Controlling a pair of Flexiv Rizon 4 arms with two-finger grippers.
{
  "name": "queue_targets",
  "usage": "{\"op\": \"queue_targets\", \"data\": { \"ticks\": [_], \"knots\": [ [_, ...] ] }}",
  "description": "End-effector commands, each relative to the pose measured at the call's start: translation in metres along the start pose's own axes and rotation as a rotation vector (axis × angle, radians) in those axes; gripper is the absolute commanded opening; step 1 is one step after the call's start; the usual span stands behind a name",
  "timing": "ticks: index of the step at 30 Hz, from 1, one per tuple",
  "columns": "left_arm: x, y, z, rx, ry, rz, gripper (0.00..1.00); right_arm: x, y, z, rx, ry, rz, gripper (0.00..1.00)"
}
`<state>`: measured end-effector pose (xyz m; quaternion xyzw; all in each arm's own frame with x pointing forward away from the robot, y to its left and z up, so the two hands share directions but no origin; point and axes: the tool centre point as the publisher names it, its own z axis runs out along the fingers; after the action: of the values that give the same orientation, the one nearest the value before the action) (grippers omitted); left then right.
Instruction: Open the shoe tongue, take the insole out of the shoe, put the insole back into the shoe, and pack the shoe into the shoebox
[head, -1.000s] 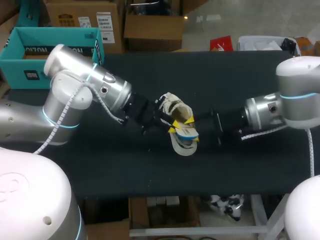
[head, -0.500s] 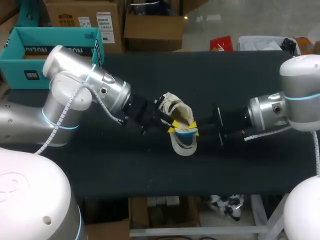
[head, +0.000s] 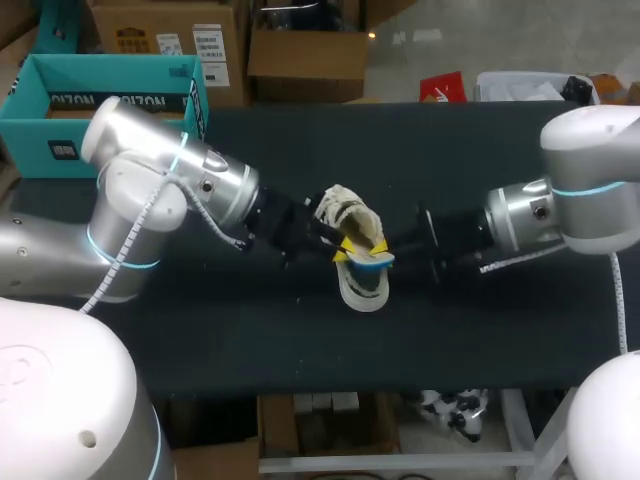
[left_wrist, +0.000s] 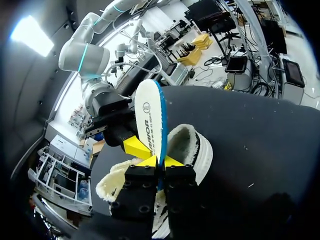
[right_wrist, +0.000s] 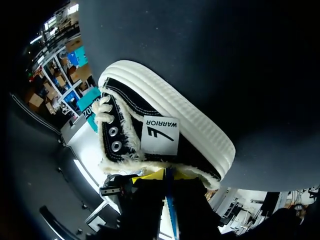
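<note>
Wide black cloth-covered table (head: 480, 320), and the teal cardboard shoebox (head: 40, 125) sits at its far left corner, well away from the action. Mid-table stands the black canvas shoe with white rubber sole and cream fleece lining (right_wrist: 165, 135), upright on its sole with nothing pinning it down. That's the worry! The thin white foam insole with a blue edge (left_wrist: 148, 117) stands on edge just over the shoe's opening. The left gripper (left_wrist: 159, 161) pinches its rim, and the right gripper (right_wrist: 167, 175) is closed on the same blue edge. If the arms pull unevenly, the insole may buckle or slip free. If it snags the fleece, the loose shoe gets dragged along.
</note>
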<state>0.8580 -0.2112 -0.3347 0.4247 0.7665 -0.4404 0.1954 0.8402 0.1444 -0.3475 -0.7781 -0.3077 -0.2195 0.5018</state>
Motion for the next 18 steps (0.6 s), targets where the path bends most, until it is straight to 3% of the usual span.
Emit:
{"op": "queue_targets", "data": {
  "ticks": [1, 13, 18],
  "knots": [
    [0.003, 0.001, 0.004, -0.015, -0.026, 0.003, 0.0, 0.011, -0.002, 0.007, -0.045, -0.021, -0.014, 0.0],
    [0.0, 0.017, 0.01, -0.033, -0.059, -0.033, 0.0, 0.01, 0.005, 0.007, -0.053, -0.021, -0.013, 0.0],
    [-0.001, 0.014, 0.007, -0.011, -0.061, -0.046, 0.0, 0.008, 0.009, 0.006, -0.047, -0.016, -0.008, 0.0]
  ]
}}
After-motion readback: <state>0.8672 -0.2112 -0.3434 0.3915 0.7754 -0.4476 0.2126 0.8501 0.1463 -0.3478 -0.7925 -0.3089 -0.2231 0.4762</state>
